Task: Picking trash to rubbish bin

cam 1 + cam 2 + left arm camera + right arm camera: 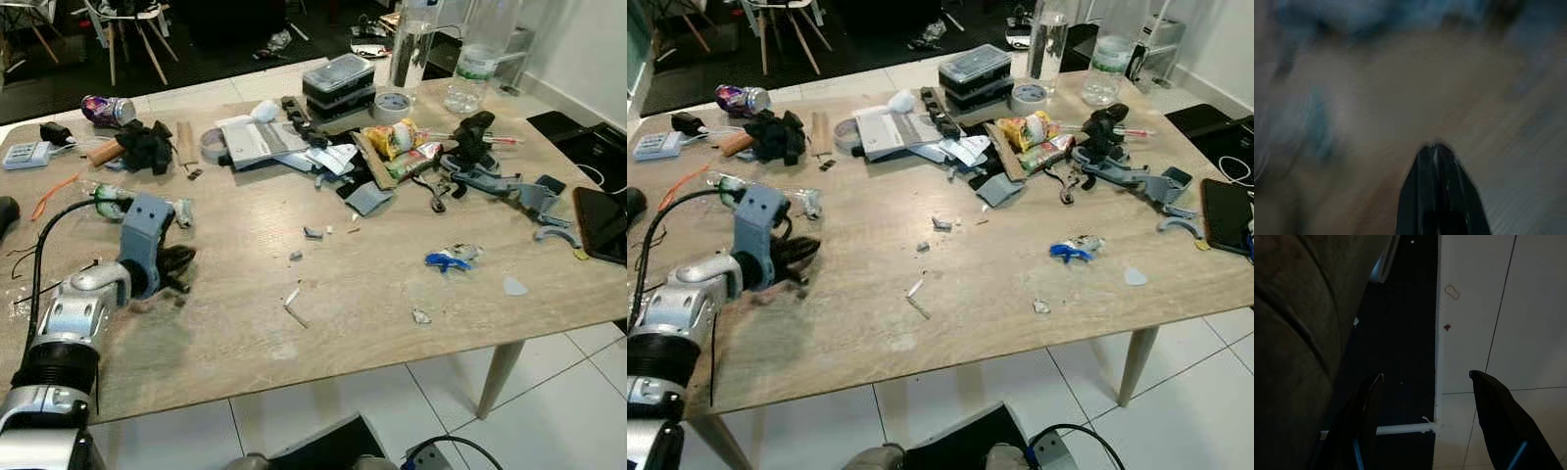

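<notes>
Labels unreadable on table clutter; left gripper fingers clenched empty above it; right gripper fingers spread over floor.

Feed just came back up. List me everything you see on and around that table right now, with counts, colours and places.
Light wooden table: one, on white tiles.
Blue-and-white crumpled wrapper: one, right of centre.
Small white paper scraps: several, table centre.
Yellow-red snack packets: two, far centre-right.
Dark stacked plastic boxes: two, far edge.
Clear plastic bottles: two, far right corner.
White tape roll: one, beside the boxes.
Crushed purple can: one, far left.
Black cloth: one, near the can.
Black tablet: one, right edge.
Left gripper: black fingers shut, low over the table's left side.
Right gripper: black fingers open, hanging above the floor tiles.
</notes>
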Available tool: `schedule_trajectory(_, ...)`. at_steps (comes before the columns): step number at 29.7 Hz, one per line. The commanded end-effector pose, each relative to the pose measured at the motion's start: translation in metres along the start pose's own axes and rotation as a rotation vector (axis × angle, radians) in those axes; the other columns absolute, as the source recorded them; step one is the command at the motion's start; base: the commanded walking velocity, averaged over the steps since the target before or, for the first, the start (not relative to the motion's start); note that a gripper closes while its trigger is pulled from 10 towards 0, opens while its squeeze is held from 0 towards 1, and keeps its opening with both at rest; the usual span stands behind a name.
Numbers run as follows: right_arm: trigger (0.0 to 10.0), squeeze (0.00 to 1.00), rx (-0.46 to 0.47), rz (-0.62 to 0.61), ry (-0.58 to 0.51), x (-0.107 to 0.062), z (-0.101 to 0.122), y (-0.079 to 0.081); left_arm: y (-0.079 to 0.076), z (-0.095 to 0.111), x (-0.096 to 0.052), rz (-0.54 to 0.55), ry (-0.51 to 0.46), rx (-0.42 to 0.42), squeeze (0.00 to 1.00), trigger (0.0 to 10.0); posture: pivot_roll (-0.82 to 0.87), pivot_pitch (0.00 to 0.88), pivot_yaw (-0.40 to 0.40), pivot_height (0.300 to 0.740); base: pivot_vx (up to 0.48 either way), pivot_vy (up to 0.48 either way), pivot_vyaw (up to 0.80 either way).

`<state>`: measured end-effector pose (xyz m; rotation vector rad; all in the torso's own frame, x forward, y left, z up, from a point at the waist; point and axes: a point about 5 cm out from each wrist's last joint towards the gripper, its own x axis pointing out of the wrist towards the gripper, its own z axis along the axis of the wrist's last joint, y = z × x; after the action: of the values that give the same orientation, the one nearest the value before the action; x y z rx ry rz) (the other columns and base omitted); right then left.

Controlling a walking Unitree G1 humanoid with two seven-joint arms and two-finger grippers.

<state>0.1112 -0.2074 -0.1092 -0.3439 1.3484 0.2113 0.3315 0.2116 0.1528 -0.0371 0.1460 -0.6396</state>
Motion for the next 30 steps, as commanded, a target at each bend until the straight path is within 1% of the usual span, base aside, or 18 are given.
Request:
schedule_trajectory(1, 10.0, 0.00, -0.008, 0.026, 0.006, 0.001, -0.002, 0.007, -0.015, 0.029, -0.001, -0.126, -0.221, -0.059, 0.00, 0.3, -0.02, 0.094, 0.057, 0.740, 0.000, 0.000, 0.00)
schedule_trajectory(2, 10.0, 0.00, -0.008, 0.026, 0.005, 0.001, -0.002, 0.007, -0.019, 0.035, -0.002, -0.152, -0.267, -0.078, 0.00, 0.3, -0.02, 0.094, 0.057, 0.740, 0.000, 0.000, 0.00)
schedule_trajectory(3, 10.0, 0.00, -0.008, 0.026, 0.005, 0.001, -0.002, 0.007, -0.020, 0.038, -0.002, -0.164, -0.288, -0.087, 0.00, 0.3, -0.02, 0.094, 0.057, 0.740, 0.000, 0.000, 0.00)
schedule_trajectory(4, 10.0, 0.00, -0.008, 0.026, 0.006, 0.001, -0.002, 0.007, -0.024, 0.043, -0.002, -0.194, -0.329, -0.114, 0.00, 10.0, -0.02, 0.094, 0.057, 0.740, 0.000, 0.000, 0.00)
schedule_trajectory(6, 10.0, 0.00, -0.010, 0.027, 0.007, 0.001, -0.002, 0.007, -0.035, 0.052, -0.002, -0.277, -0.403, -0.178, 0.00, 10.0, -0.02, 0.094, 0.057, 0.740, 0.000, 0.000, 0.00)
schedule_trajectory(7, 10.0, 0.00, -0.010, 0.027, 0.007, 0.001, -0.002, 0.007, -0.038, 0.052, -0.002, -0.297, -0.407, -0.188, 0.00, 10.0, -0.02, 0.094, 0.057, 0.740, 0.000, 0.000, 0.00)
schedule_trajectory(8, 10.0, 0.00, -0.010, 0.027, 0.007, 0.001, -0.002, 0.007, -0.038, 0.052, -0.002, -0.301, -0.407, -0.190, 0.00, 10.0, -0.02, 0.094, 0.057, 0.740, 0.000, 0.000, 0.00)
schedule_trajectory(9, 10.0, 0.00, -0.009, 0.027, 0.007, 0.001, -0.002, 0.007, -0.042, 0.051, -0.002, -0.325, -0.404, -0.184, 0.00, 10.0, -0.02, 0.094, 0.057, 0.740, 0.000, 0.000, 0.00)
schedule_trajectory(11, 10.0, 0.00, -0.008, 0.027, 0.007, 0.001, -0.002, 0.007, -0.054, 0.046, -0.003, -0.399, -0.388, -0.172, 0.00, 10.0, -0.02, 0.097, 0.057, 0.740, 0.000, 0.000, 0.00)
schedule_trajectory(13, 10.0, 0.00, -0.007, 0.027, 0.008, 0.001, -0.003, 0.008, -0.061, 0.043, -0.005, -0.448, -0.380, -0.166, 0.00, 10.0, -0.02, 0.097, 0.057, 0.740, 0.000, 0.000, 0.00)
schedule_trajectory(14, 10.0, 0.00, -0.007, 0.026, 0.008, 0.001, -0.003, 0.007, -0.068, 0.040, -0.009, -0.501, -0.372, -0.160, 0.00, 10.0, -0.02, 0.097, 0.057, 0.740, 0.000, 0.000, 0.00)
schedule_trajectory(15, 10.0, 0.00, -0.007, 0.026, 0.008, 0.001, -0.003, 0.007, -0.068, 0.040, -0.009, -0.501, -0.372, -0.160, 0.00, 10.0, -0.02, 0.097, 0.057, 0.740, 0.000, 0.000, 0.00)
schedule_trajectory(16, 10.0, 0.00, -0.007, 0.026, 0.008, 0.001, -0.003, 0.007, -0.072, 0.038, -0.012, -0.529, -0.373, -0.161, 0.00, 10.0, -0.02, 0.097, 0.057, 0.740, 0.000, 0.000, 0.00)
schedule_trajectory(25, 10.0, 0.00, -0.009, 0.028, 0.008, 0.001, -0.003, 0.008, -0.078, 0.035, -0.018, -0.592, -0.382, -0.175, 0.00, 10.0, -0.02, 0.097, 0.057, 0.740, 0.000, 0.000, 0.00)
schedule_trajectory(27, 10.0, 0.00, -0.011, 0.030, 0.007, 0.001, -0.002, 0.008, -0.079, 0.029, -0.021, -0.613, -0.367, -0.183, 0.00, 10.0, -0.02, 0.095, 0.056, 0.740, 0.000, 0.000, 0.00)
schedule_trajectory(29, 10.0, 0.00, -0.012, 0.031, 0.007, 0.001, -0.002, 0.008, -0.077, 0.025, -0.022, -0.606, -0.352, -0.189, 0.00, 10.0, -0.02, 0.095, 0.056, 0.740, 0.000, 0.000, 0.00)
schedule_trajectory(30, 10.0, 0.00, -0.010, 0.034, 0.008, 0.001, -0.002, 0.008, -0.072, 0.019, -0.024, -0.586, -0.334, -0.206, 0.00, 10.0, -0.02, 0.091, 0.058, 0.740, 0.000, 0.000, 0.00)
